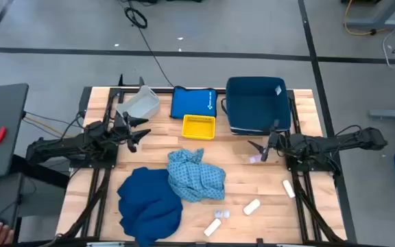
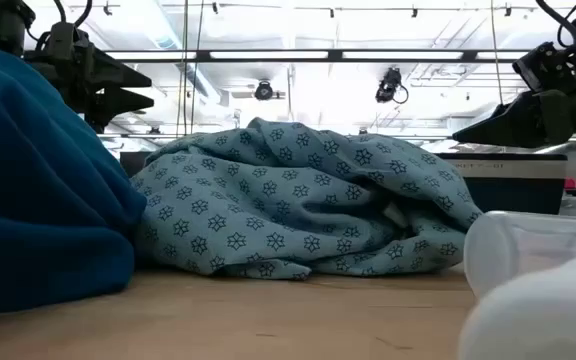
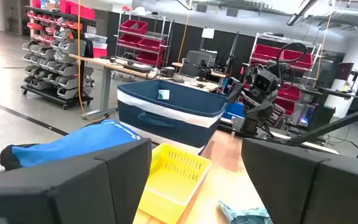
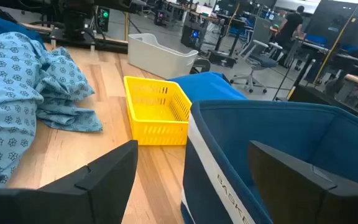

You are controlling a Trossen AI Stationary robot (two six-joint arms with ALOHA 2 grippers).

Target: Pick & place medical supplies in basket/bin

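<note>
Right gripper (image 4: 191,180), fingers apart and empty, hovers at the frame's bottom beside the navy bin (image 4: 278,134) lettered "BASKE"; left gripper (image 1: 137,130), centre-left, is open too.

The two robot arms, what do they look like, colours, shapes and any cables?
Both arms are dark, nearly black, built of jointed segments. The left gripper and right gripper each end in two flat, tapering black fingers, broad matte slabs in the wrist views. Thin dark cables loop above the grippers in the low view. No markings are readable.
</note>
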